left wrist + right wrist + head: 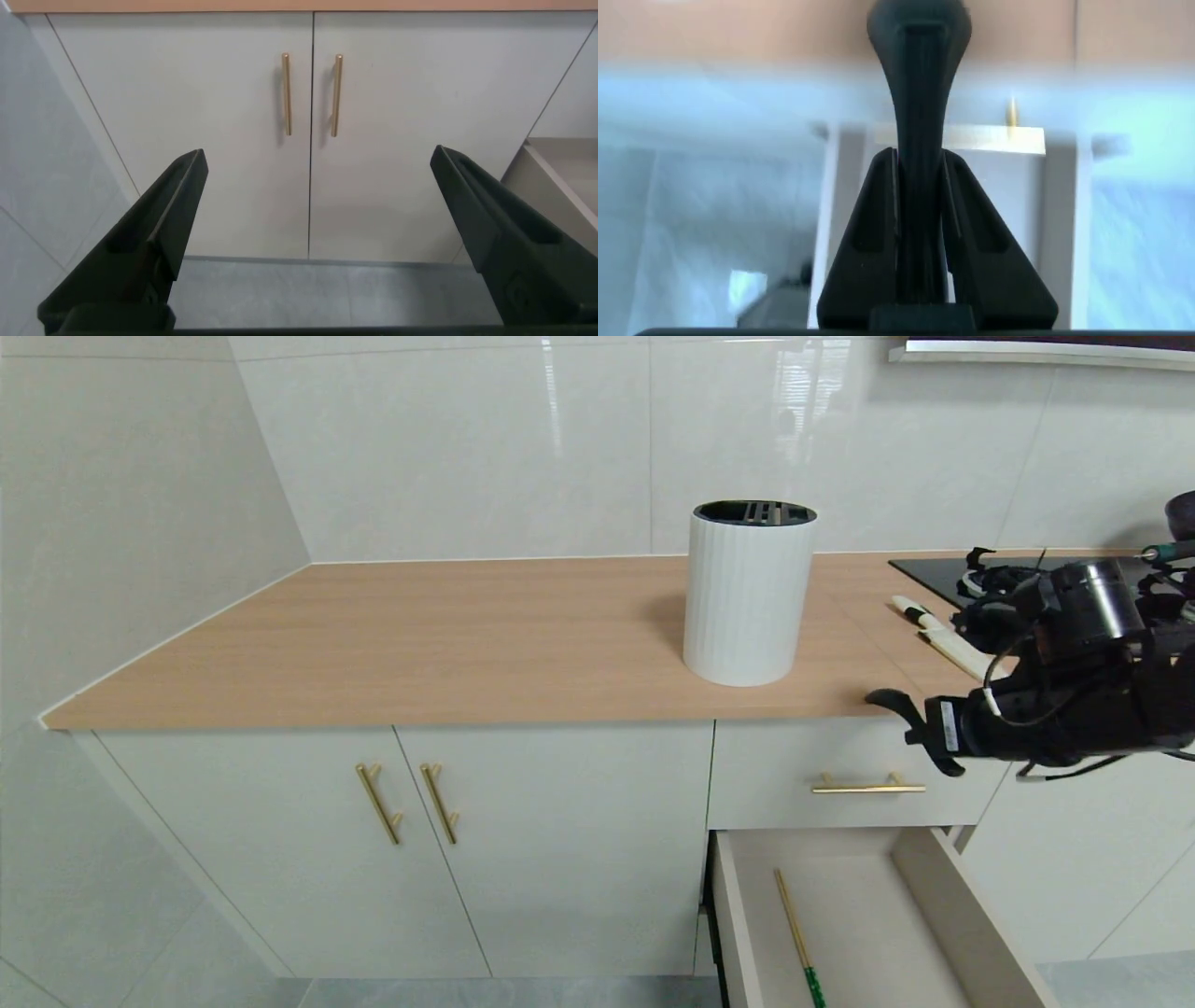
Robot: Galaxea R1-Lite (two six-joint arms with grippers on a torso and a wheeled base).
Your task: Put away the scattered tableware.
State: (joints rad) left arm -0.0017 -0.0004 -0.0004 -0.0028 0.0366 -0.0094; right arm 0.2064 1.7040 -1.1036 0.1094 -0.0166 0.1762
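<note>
Head view: right claw [892,702] — closed on something black — hangs off the counter's [467,644] front edge, above the open drawer [962,915] holding one chopstick [794,924]. White utensil [938,637] lies near the counter's right end, with the holder [747,597] left of it. Left claw [320,163] — spread wide, empty.

This is a kitchen. A long wooden surface [467,644] sits on white cupboards [280,868] with gold handles [378,803], shiny white tiles [448,448] cover the wall, and a black stove top [934,574] lies flat at one end. An open drawer [952,905] holds a chopstick [795,929].
</note>
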